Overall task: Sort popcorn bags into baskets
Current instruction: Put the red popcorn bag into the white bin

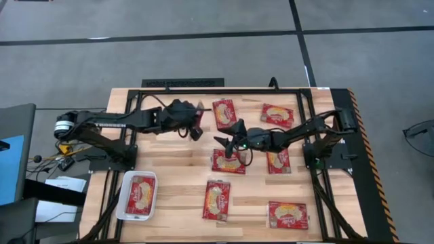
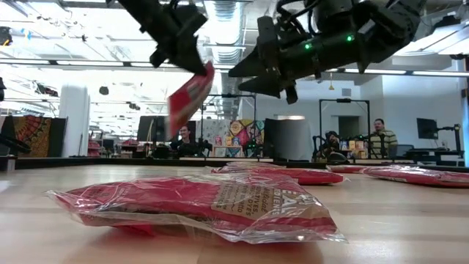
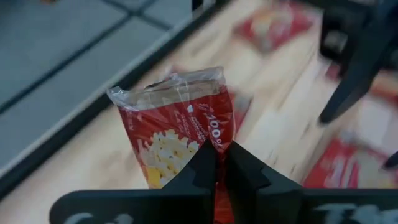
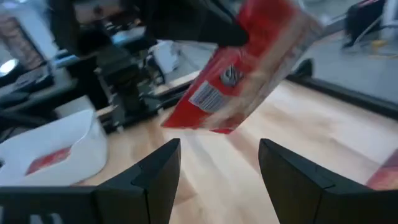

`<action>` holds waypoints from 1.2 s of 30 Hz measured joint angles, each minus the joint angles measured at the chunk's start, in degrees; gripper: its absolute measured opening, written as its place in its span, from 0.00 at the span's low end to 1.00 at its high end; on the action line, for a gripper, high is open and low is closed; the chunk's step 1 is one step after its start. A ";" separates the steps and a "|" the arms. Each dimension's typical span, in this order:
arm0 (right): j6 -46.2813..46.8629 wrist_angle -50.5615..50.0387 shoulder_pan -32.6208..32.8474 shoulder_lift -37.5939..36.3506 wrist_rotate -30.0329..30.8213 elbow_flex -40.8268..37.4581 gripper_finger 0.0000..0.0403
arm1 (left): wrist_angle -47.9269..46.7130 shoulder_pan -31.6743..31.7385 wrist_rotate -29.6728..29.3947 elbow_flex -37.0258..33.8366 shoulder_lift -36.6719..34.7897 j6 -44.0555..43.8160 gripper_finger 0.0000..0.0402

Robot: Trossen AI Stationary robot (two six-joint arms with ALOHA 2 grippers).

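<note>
the left gripper [image 1: 197, 119] was up in the air over the far part of the wooden table [image 1: 176, 169], its fingers squeezed tight on one red popcorn bag [image 3: 180, 124] that hung down from them. the right gripper [image 1: 222, 138] floated near the middle of the table with its fingers spread wide and nothing in them. the two grippers were near each other but not touching.

the white basket [image 1: 122, 200] sat by the near left corner with one bag [image 1: 142, 195] inside it and room beside that bag. six more bags lay flat on the wood, spread over the middle and right side. bare wood lay open between the basket and the held bag.

the left wrist view showed the fingers pinching the bag's edge. the right wrist view showed the bag's barcode side and the basket farther off. the low view showed a bag lying close [image 2: 198, 205] and people sitting in the room behind [image 2: 381, 136].

the floor around the table was grey with dark lines.
</note>
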 joint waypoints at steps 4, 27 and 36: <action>-4.30 5.07 1.41 0.00 3.88 -0.02 0.59 | 8.96 -0.62 -7.36 -0.02 0.78 1.06 0.02; -24.28 6.60 0.40 0.00 20.60 5.12 0.59 | 39.84 -0.99 -7.57 -0.09 9.03 0.70 0.02; -19.60 -1.41 -2.76 -0.02 23.02 6.93 0.57 | 41.07 -1.62 -7.63 -0.09 9.14 0.83 0.02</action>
